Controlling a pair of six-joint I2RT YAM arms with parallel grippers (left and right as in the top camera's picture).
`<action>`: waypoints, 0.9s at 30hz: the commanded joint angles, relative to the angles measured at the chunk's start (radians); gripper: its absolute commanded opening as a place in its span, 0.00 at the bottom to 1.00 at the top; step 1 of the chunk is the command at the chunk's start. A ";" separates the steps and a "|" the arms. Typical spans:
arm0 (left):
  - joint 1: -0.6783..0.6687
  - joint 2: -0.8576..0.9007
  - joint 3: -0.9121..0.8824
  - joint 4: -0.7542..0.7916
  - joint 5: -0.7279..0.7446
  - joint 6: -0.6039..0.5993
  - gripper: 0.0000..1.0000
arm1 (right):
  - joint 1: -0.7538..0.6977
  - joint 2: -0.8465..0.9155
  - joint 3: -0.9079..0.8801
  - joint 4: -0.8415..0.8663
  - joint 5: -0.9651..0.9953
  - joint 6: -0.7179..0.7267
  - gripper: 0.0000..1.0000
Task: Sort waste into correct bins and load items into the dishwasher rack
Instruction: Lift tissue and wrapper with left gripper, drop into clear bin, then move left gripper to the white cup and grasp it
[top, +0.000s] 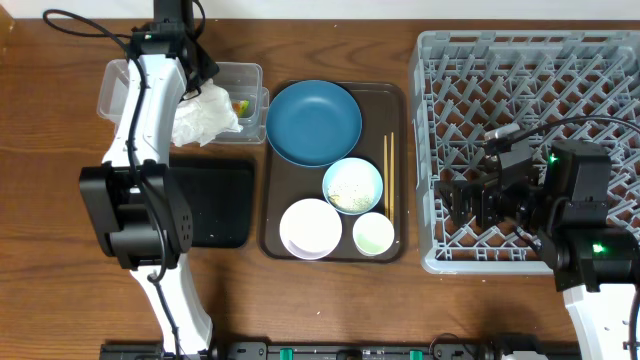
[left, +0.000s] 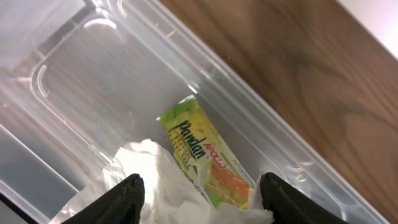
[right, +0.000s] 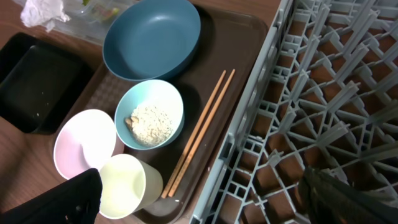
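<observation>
My left gripper (left: 199, 202) is open over the clear tub (left: 93, 81). The crumpled white napkin (left: 155, 180) lies between its fingers, beside the yellow-orange snack wrapper (left: 208, 158) in the tub. Overhead, the napkin (top: 205, 118) spills over the tub (top: 245, 75) edge. My right gripper (top: 470, 205) is open and empty over the left side of the grey rack (top: 530, 90). The brown tray holds the dark-blue plate (top: 313, 122), the light-blue bowl (top: 352, 185) with rice (right: 151, 122), the white bowl (top: 310, 228), the green cup (top: 373, 234) and the chopsticks (top: 388, 175).
The black tray (top: 215, 200) lies left of the brown tray (top: 275, 235), partly under my left arm. The rack's near wall (right: 249, 143) stands right beside the brown tray's edge.
</observation>
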 joint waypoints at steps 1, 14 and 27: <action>0.000 -0.071 0.015 0.016 -0.010 0.070 0.63 | 0.010 -0.001 0.023 0.009 -0.015 -0.003 0.99; 0.000 -0.071 0.013 0.076 -0.012 0.106 0.63 | 0.010 -0.001 0.023 0.002 -0.015 -0.002 0.99; -0.104 -0.322 0.013 -0.203 0.229 0.394 0.72 | 0.010 -0.001 0.023 0.014 -0.015 -0.002 0.99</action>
